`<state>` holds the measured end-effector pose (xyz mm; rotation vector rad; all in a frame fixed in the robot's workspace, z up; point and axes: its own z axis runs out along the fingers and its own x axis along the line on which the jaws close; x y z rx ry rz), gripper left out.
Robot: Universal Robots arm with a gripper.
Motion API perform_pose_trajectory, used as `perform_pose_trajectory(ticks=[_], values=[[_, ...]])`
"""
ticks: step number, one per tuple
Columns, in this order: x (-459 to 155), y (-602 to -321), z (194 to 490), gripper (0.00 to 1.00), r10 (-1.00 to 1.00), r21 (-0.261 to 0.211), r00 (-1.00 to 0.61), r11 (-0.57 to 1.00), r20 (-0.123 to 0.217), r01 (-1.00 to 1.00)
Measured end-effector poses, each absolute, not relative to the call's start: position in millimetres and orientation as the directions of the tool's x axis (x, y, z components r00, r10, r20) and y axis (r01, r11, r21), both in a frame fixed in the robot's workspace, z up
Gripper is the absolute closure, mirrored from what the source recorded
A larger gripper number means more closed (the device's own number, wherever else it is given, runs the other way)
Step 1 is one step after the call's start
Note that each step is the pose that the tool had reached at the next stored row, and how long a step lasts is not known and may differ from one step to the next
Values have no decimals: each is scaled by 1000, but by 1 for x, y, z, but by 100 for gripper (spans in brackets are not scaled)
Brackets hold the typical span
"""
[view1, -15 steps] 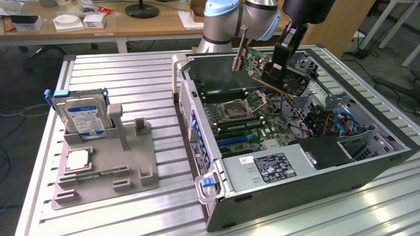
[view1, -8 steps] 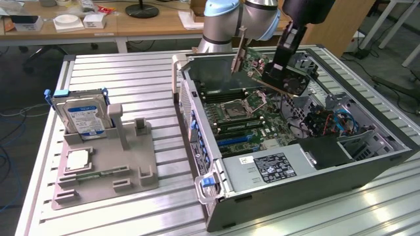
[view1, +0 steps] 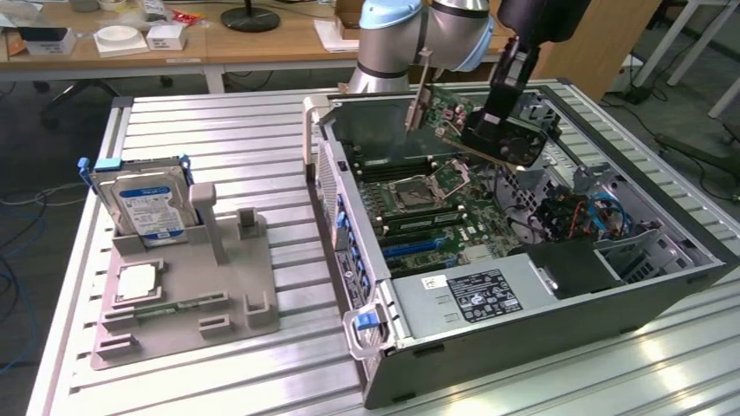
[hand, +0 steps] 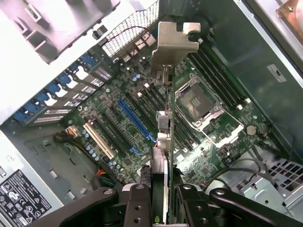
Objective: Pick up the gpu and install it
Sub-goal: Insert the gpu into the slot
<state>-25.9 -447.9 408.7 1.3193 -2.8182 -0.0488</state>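
Silvery metal caps the far end of the gpu (hand: pixel 163 125), a thin flat dark circuit card: that is its end bracket (hand: pixel 175 42). My black two-fingered gripper (hand: pixel 161 194) is clamped on the card's middle. Its fingers (hand: pixel 137 203) press on both flat faces, so through the wrist camera I see the card edge-on, like a blade. I judge that this hold keeps the connector edge free and stops the card from twisting.

In the exterior view the gpu (view1: pixel 451 117) hangs tilted in the air over the open black computer case (view1: pixel 521 321), which lies on its side on a table of ribbed aluminium slats (view1: pixel 231 130). The card is above the green motherboard (view1: pixel 434 212) and touches nothing but the gripper (view1: pixel 495 117). It is not yet seated.

From the wrist, a long blue expansion slot (hand: pixel 135 120) lies to one side of the card and the square silver processor socket (hand: pixel 196 101) to the other. The card's line crosses the slot at an angle, so I judge the two are not aligned.

Toward the exterior view's left, well apart from the case, a grey moulded holder (view1: pixel 231 286) keeps a blue-labelled silver hard drive (view1: pixel 145 204) upright and a small square silver chip (view1: pixel 137 282) flat, probably to keep them out of the arm's way.
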Motion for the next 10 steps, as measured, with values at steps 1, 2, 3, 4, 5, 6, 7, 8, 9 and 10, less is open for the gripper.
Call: perform_pose_trajectory(ticks=[1,2,3,4,5,6,7,8,9,10], values=[[-26,-448,409,73,-774,41,-634,633,13,-773],[-26,-448,409,73,-779,41,-627,626,13,-778],[-26,-448,409,73,-785,41,-619,619,13,-784],[-26,-448,409,73,-791,41,-611,611,13,-790],[-26,-448,409,73,-797,41,-604,604,13,-796],[-26,-448,409,73,-803,41,-596,596,13,-802],[-26,-448,409,73,-809,41,-588,588,13,-808],[-26,-448,409,73,-815,41,-580,580,13,-814],[-26,-448,409,73,-820,41,-572,572,13,-819],[-26,-448,409,73,-825,41,-565,565,13,-824]])
